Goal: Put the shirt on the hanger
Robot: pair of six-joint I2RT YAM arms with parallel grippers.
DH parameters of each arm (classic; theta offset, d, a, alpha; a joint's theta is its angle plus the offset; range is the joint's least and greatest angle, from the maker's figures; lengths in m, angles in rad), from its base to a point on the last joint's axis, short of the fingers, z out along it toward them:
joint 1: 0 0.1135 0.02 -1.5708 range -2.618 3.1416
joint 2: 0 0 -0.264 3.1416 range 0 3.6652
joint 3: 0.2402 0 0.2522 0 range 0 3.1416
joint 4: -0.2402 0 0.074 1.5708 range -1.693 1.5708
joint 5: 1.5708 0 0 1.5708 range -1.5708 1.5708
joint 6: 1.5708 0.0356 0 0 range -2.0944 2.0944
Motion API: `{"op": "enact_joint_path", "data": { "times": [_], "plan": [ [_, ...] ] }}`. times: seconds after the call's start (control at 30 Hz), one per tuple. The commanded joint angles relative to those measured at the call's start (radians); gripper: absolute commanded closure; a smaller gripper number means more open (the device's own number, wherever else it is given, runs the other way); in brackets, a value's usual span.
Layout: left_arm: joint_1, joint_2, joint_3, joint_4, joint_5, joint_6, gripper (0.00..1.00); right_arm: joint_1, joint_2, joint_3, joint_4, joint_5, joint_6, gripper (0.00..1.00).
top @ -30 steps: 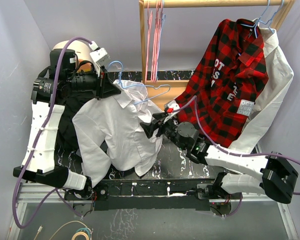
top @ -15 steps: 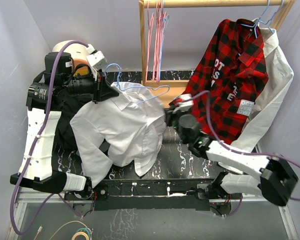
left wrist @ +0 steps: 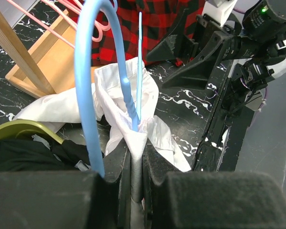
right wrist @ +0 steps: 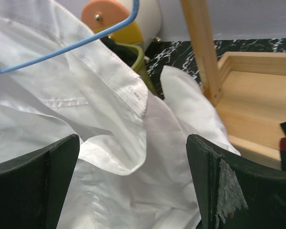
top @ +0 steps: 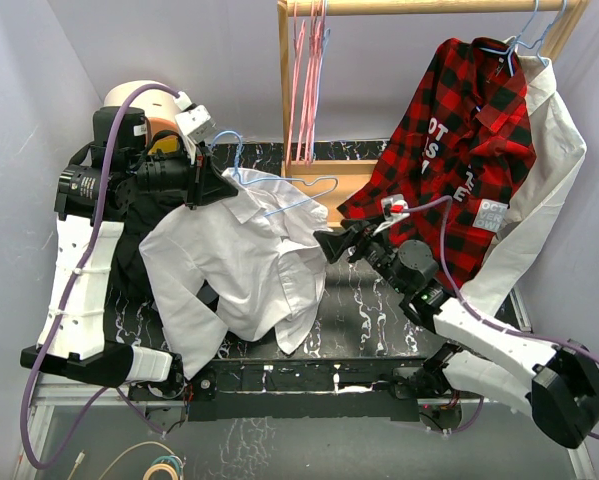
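The white shirt (top: 241,262) hangs from my left gripper (top: 217,186), draped down over the black table. In the left wrist view the left gripper (left wrist: 136,143) is shut on a fold of the shirt (left wrist: 133,93) together with the light blue hanger's (left wrist: 87,81) wire. The hanger (top: 301,192) sticks out to the right over the collar, its right end bare. My right gripper (top: 331,245) is open and empty, just right of the shirt's edge. In the right wrist view the right gripper (right wrist: 133,183) faces the shirt (right wrist: 109,143), with the hanger's wire (right wrist: 71,46) above it.
A wooden rack (top: 285,90) stands at the back with pink hangers (top: 309,70). A red-and-black plaid shirt (top: 449,170) and another white shirt (top: 549,170) hang at the right. A black garment (top: 134,250) lies under the left arm. An olive bin (right wrist: 133,59) stands behind the shirt.
My right gripper has drawn back to the right, off the shirt's edge, and now stands open. The left gripper still holds the shirt and hanger in about the same place.
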Motion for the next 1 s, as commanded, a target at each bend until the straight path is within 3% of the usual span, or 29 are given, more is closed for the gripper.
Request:
{"op": "enact_joint_path", "data": {
  "times": [0.0, 0.13, 0.23, 0.4, 0.5, 0.67, 0.97],
  "plan": [
    [0.003, -0.025, 0.012, -0.005, 0.053, 0.011, 1.00, -0.006, 0.081, 0.072, 0.139, -0.137, 0.006, 0.02],
    [0.004, -0.030, 0.012, -0.011, 0.054, 0.017, 1.00, -0.050, 0.182, 0.093, 0.213, -0.213, 0.043, 0.02],
    [0.004, -0.034, 0.007, -0.014, 0.050, 0.021, 1.00, -0.082, 0.237, 0.109, 0.290, -0.262, 0.076, 0.14],
    [0.004, -0.031, 0.006, -0.036, 0.036, 0.047, 1.00, -0.095, 0.295, 0.150, 0.326, -0.294, 0.085, 0.48],
    [0.004, -0.021, 0.009, -0.080, 0.009, 0.083, 1.00, -0.106, 0.317, 0.168, 0.351, -0.323, 0.107, 0.89],
    [0.001, 0.004, 0.050, -0.213, -0.123, 0.212, 1.00, -0.150, 0.291, 0.158, 0.318, -0.271, 0.118, 0.92],
    [0.001, -0.014, 0.017, -0.275, -0.265, 0.328, 1.00, -0.223, 0.260, 0.160, 0.281, -0.288, 0.128, 0.92]
  ]
}}
